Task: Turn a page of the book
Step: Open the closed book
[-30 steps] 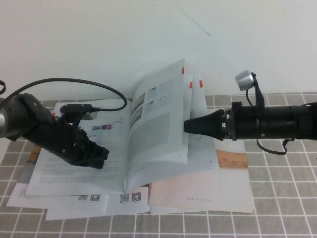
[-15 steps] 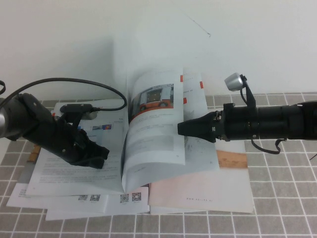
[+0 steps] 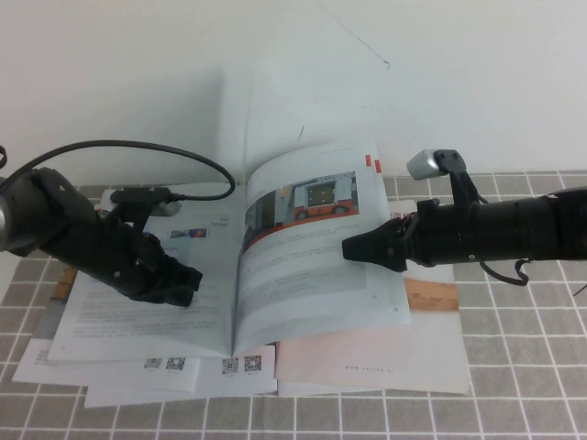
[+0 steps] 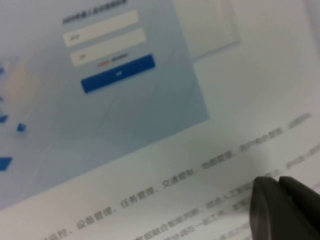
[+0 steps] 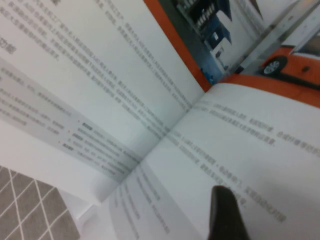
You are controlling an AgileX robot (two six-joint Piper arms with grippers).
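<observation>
a: where's the book (image 3: 275, 275) right now?

b: lying open on the tiled surface (image 3: 514, 367), near the middle, on top of a few other booklets (image 3: 147, 371) with qr codes along their near edges. a pale booklet (image 3: 385, 353) sticks out from under it on the robot's right.

a: and the page (image 3: 316, 243)?

b: it's the right-hand leaf, facing up, with a wide orange-banded photo (image 3: 303, 203) across its top and grey text below. it isn't quite flat: it bows up from the spine, and its far corner with the small red tab (image 3: 370, 162) sits a little raised.

a: what's the right end effector (image 3: 353, 247) doing?

b: it reaches in from the right and its dark tip is over the page's right edge, about halfway down. the fingers are partly open, with nothing between them. in the right wrist view one dark fingertip (image 5: 225, 212) shows just above the printed page; i can't tell if it touches the paper.

a: and the left end effector (image 3: 188, 280)?

b: it's down on the left-hand side of the book, on the text below a blue graphic (image 3: 188, 235). the left wrist view shows its fingertips (image 4: 285, 205) together, right at the paper, holding nothing. a black cable (image 3: 138, 151) loops up from that arm.
</observation>
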